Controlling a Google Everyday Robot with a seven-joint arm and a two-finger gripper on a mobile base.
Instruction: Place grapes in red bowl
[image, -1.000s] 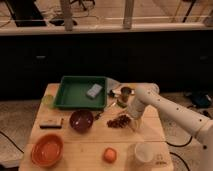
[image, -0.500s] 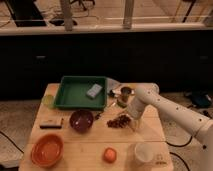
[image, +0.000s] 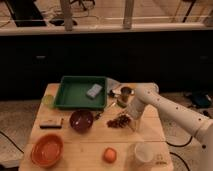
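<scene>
The grapes (image: 118, 121), a small dark lumpy bunch, lie on the wooden table (image: 90, 145) near its middle right. My gripper (image: 129, 115) is at the end of the white arm that comes in from the right, and it sits low, right at the right end of the bunch. A dark red bowl (image: 81, 120) stands just left of the grapes. An orange-red bowl (image: 47, 150) stands at the front left corner.
A green tray (image: 70, 95) at the back holds a grey-blue sponge (image: 93, 91). A dark can (image: 125, 93) stands behind the gripper. A round orange fruit (image: 109, 154) and a white cup (image: 143, 151) are at the front. A small flat packet (image: 51, 123) lies at the left.
</scene>
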